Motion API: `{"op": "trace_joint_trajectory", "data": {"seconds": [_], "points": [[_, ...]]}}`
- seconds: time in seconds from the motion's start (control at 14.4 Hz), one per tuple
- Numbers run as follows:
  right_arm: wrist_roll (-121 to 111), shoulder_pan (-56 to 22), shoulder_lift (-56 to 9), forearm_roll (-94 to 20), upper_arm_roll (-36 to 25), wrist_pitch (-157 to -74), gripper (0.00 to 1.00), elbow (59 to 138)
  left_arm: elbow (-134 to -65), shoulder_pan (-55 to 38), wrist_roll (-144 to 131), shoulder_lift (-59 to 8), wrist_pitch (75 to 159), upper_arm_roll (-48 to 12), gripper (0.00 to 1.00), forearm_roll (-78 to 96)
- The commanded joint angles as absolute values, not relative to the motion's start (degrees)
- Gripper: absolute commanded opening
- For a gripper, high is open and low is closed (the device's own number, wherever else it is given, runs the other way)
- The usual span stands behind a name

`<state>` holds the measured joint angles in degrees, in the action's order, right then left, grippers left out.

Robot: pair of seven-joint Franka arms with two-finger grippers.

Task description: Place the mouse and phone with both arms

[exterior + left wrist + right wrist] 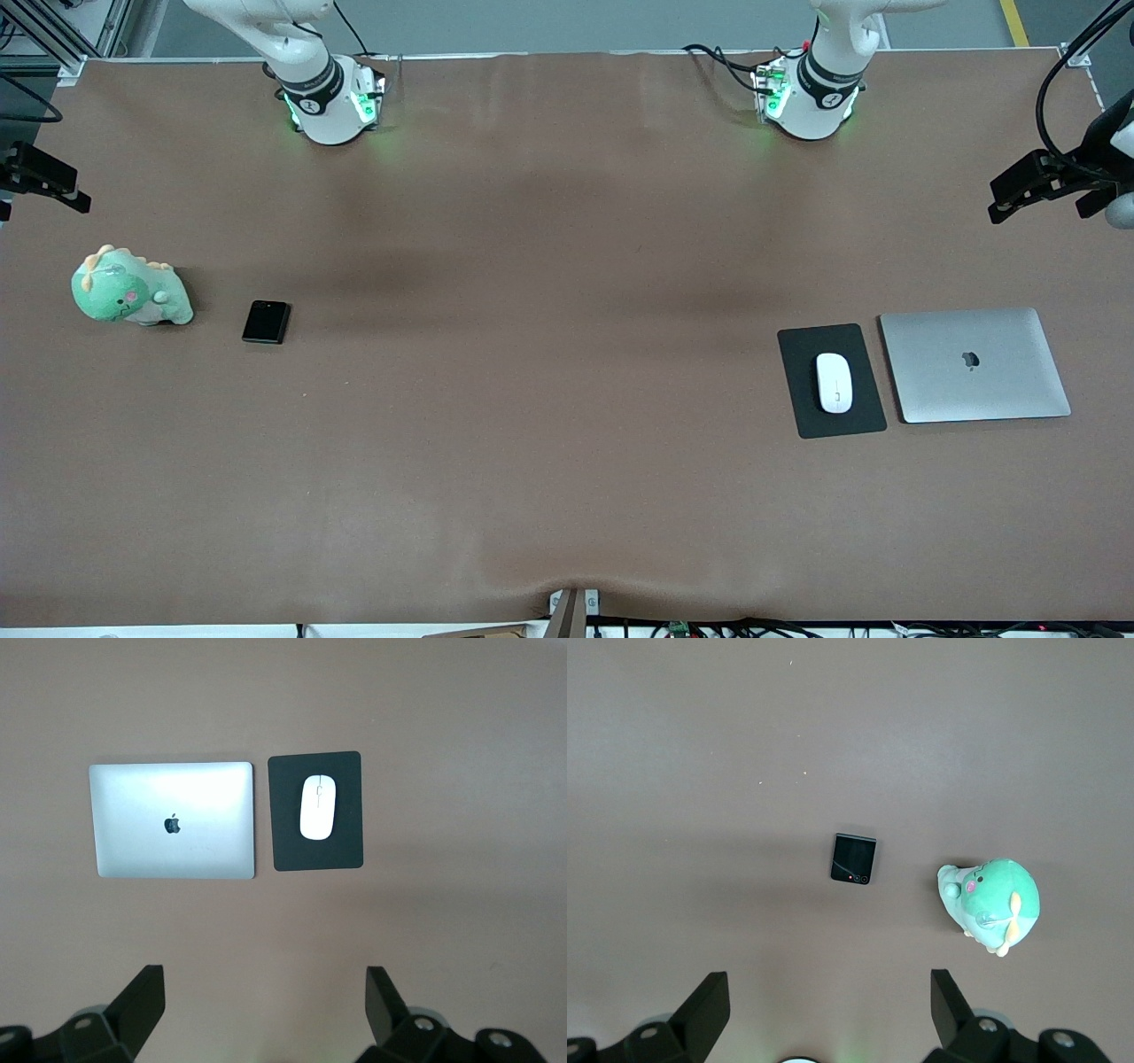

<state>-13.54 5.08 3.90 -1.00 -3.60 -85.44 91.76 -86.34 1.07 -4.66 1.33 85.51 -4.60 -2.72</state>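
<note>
A brown table (pixel 549 425) carries everything. The glossy white mouse (pixel 834 382) lies on a dark pad (pixel 802 408) beside a silver laptop (pixel 974 364). The black phone (pixel 267 321) lies near a green plush toy (pixel 129 290). The left gripper (pixel 266 1010) and right gripper (pixel 830 1010) hang above, fingers spread, holding nothing.

The front view looks down from high up across the brown cloth-covered table (pixel 549 425), facing both arm bases. Each wrist view looks straight down from well above. Left wrist and front share the glossy white oval mouse (pixel 317 806) (pixel 834 382) on its dark grey pad; right wrist and front share the small black squarish phone (pixel 853 858) (pixel 267 321).
</note>
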Motion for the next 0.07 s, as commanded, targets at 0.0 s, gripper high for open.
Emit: {"op": "trace_joint_trajectory", "data": {"seconds": [0.0], "points": [[-13.6,5.9,5.2,-1.3,-3.2,-85.3,1.0,92.8,-86.1,1.1,-3.6,1.8,85.7,-4.4,1.0,-1.7]]}}
